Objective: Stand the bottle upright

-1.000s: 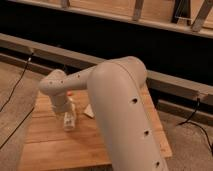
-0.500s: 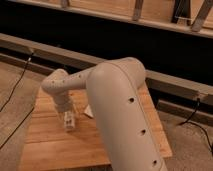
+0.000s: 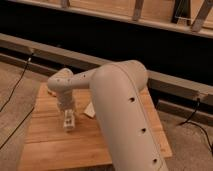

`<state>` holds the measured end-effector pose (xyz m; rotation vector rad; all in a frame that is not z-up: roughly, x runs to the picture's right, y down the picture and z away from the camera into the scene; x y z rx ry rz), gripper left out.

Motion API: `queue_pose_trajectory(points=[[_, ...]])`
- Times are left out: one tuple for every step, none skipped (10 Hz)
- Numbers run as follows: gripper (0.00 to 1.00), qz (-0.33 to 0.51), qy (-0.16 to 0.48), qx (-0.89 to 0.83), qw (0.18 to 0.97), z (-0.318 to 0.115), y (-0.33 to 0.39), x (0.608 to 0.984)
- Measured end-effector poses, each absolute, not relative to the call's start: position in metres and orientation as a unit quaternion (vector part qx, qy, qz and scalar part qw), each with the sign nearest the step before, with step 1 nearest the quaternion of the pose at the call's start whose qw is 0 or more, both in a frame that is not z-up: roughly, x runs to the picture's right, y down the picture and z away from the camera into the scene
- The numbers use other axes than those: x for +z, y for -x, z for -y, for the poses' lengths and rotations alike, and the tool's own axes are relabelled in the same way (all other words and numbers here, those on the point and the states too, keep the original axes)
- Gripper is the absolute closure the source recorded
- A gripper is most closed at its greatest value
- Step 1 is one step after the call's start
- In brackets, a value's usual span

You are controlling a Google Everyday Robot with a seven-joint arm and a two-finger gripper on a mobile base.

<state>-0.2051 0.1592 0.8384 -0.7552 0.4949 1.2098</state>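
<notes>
Now the gripper (image 3: 67,120) hangs straight down from the arm (image 3: 120,100), its tip low over the near-left part of the wooden table (image 3: 50,145). Its jaws stand spread. Whether they touch anything cannot be made out. The bottle (image 3: 69,127) seems to be the pale, glinting shape right at the gripper's tip, on the boards. It is too merged with the gripper to tell whether it stands or lies.

Against the earlier frames, the wrist joint above the gripper has drifted a little to the right and farther back, so the forearm looks slightly shorter. The gripper's tip has moved a little over the table, and the jaws have not changed their spread. A small pale block (image 3: 90,111) lies just right of the gripper, partly behind the arm, and has not moved. A black cable (image 3: 15,90) trails over the floor at left.
</notes>
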Motion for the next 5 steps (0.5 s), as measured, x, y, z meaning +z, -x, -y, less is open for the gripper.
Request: queue_pose_trajectory(points=[[0.35, -0.224, 0.343, 0.548, 0.729, -0.1607, 0.2028, 0.8422], [0.35, -0.222, 0.344, 0.546, 0.731, -0.1622, 0.2017, 0.8449], [0.39, -0.22, 0.344, 0.54, 0.736, -0.1649, 0.2026, 0.8472], [0.45, -0.219, 0.344, 0.537, 0.739, -0.1662, 0.2037, 0.8478], [0.57, -0.217, 0.344, 0.531, 0.743, -0.1675, 0.2049, 0.8486]])
